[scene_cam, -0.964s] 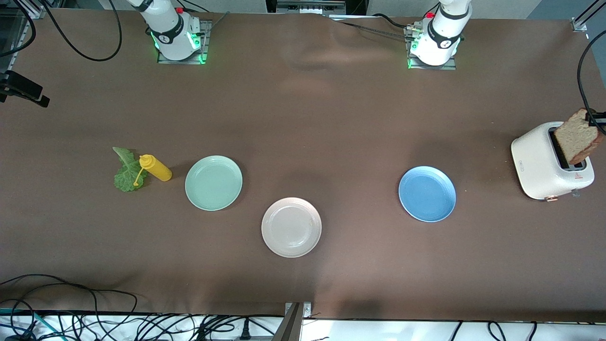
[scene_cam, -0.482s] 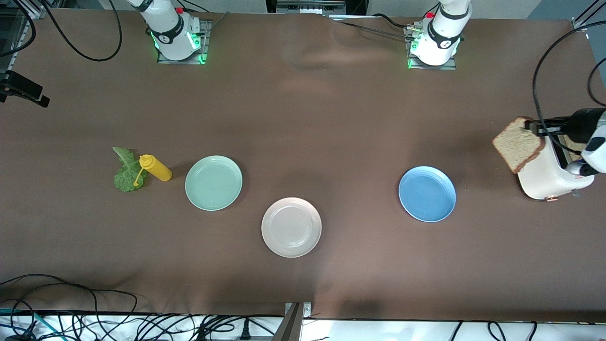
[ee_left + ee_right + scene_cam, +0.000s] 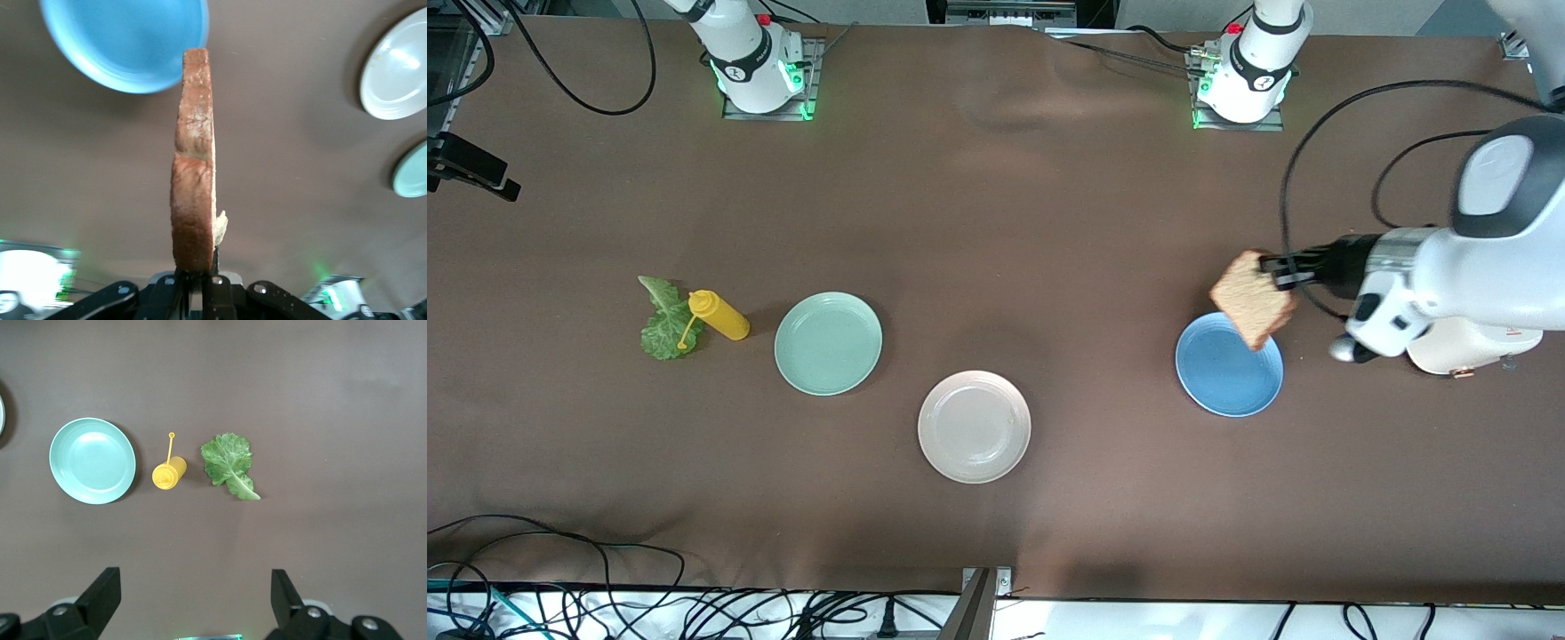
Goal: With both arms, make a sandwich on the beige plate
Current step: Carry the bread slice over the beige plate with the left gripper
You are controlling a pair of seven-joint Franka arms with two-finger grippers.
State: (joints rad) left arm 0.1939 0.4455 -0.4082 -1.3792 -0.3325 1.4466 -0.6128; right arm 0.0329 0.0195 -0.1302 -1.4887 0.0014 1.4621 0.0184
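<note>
Carrying first toast slice (image 3: 1252,299) toward beige plate (image 3: 974,427), empty on the counter (image 3: 1049,222) between mint plate (image 3: 828,342) and blue plate (image 3: 1229,364).
Slice is pinched on edge by left gripper (image 3: 1279,272) over blue plate's rim; right gripper (image 3: 193,600) is held spread above lettuce (image 3: 229,463) and mustard bottle (image 3: 168,473), waiting. Judged next: slice must be carried on and laid flat on beige plate.

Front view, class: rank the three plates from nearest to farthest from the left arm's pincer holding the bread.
1. Blue plate, partly beneath the bread slice in the left pincer.
2. Beige plate, mid-table, nearest the front camera.
3. Mint-green plate, toward the right arm's end.
</note>
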